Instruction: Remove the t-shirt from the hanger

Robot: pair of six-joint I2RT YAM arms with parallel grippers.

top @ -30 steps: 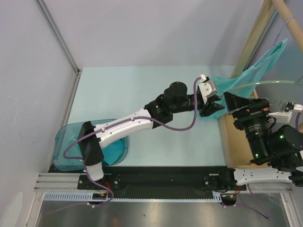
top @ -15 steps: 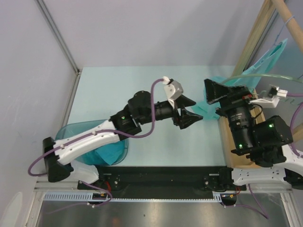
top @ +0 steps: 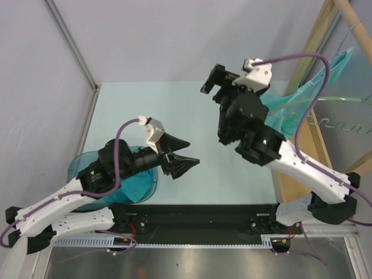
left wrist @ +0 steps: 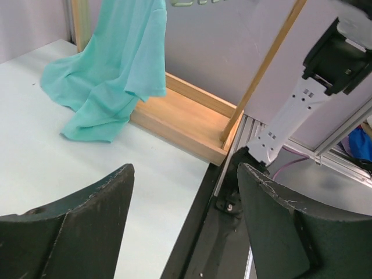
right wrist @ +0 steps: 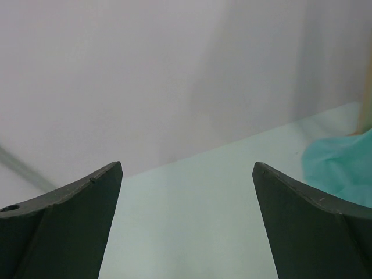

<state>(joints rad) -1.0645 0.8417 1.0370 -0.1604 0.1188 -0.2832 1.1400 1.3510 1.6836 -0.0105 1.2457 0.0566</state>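
The left gripper sits nearest, at about 6 o'clock in the overhead view, its fingers apart with nothing between them. Beside its arm at 8 o'clock stands a teal bin with a teal cloth inside, which neither wrist camera picks up. Farther off, near 12 o'clock, the right gripper is over the back of the counter; its fingers are also spread and empty. Only the left wrist view shows how the t-shirt ends: it drops from above, and its lower part pools on the counter against the base of the wooden rack. The right wrist view catches just a teal corner of it at 4 o'clock. Overhead, the shirt stretches up toward 2 o'clock, with the pale hanger crossing it; where the two meet cannot be made out. The counter is a pale mint green, closed in by plain grey-lilac walls. In all there are two arms, two grippers, one t-shirt, one hanger, one rack and one bin.
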